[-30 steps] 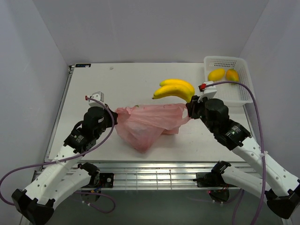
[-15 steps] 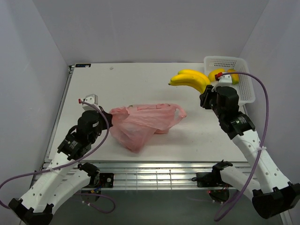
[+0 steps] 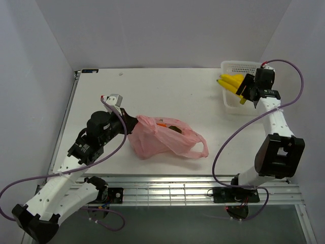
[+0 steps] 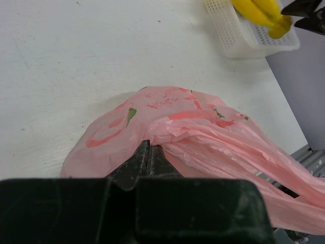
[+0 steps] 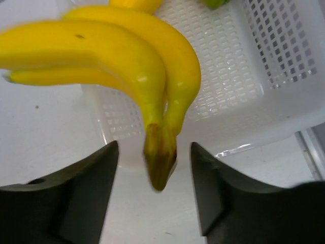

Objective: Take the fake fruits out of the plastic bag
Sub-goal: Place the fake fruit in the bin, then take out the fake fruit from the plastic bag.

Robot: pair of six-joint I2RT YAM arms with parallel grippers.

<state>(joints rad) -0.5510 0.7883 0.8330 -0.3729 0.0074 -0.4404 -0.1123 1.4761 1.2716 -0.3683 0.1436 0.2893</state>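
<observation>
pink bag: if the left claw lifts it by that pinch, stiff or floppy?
Likely floppy: the plastic bag lies in crumpled folds with slack handles, so it should drape from the left claw pinching it. The lumps showing through the film would probably sag to the lowest point and swing.

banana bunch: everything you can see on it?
The banana bunch is glossy yellow plastic: curved bananas joined at a brown-tipped stem. It sits over the rim of the white perforated basket; whether it rests there is unclear. Its stem is between the open jaws of the right gripper, touching neither.
</observation>
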